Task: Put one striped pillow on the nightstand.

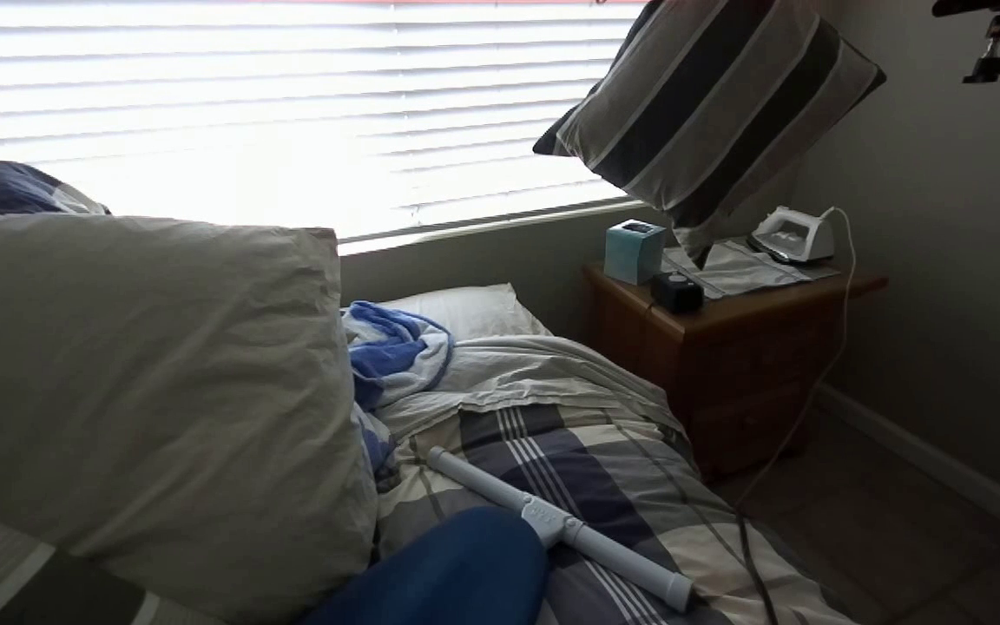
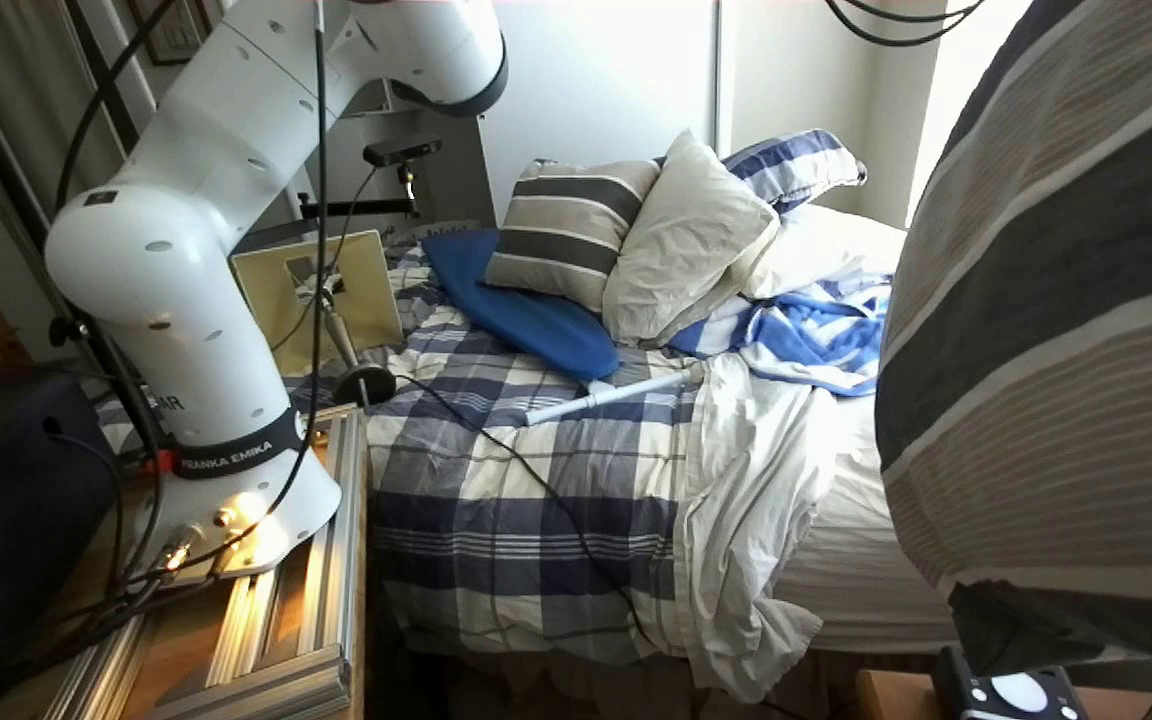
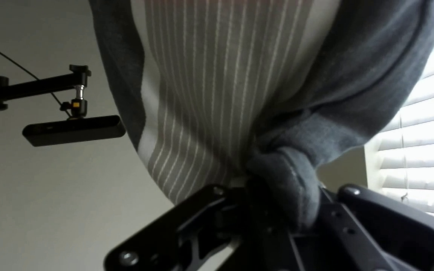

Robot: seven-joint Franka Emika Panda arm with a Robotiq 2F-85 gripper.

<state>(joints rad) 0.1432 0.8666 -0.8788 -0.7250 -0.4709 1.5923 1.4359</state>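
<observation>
- The striped pillow [image 1: 717, 104] hangs tilted in the air above the nightstand [image 1: 760, 304], one corner pointing down; whether that corner touches anything there cannot be told.
- The fingers [image 3: 343, 222] are pinched close together around a bunched fold of its dark fabric, likely because so bulky a thing can only be gripped by a gathered bit.
- That single pinch probably explains the tilt; the pillow may swing or fold when lowered.
- A cloth [image 1: 730, 273] lies over part of the top, with an iron [image 1: 791, 234] at its back edge, perhaps to spare the wood.
- The pale blue box [image 1: 633, 253], just beside a black gadget [image 1: 676, 292], has a dark opening on top and looks like a tissue box; its contents cannot be seen.
- The drawers [image 1: 747, 425] look closed, hiding whatever they hold.
- On the bed [image 2: 866, 600], a second pillow [image 2: 576, 225], also striped, seems propped against a cream pillow [image 2: 691, 240].
</observation>
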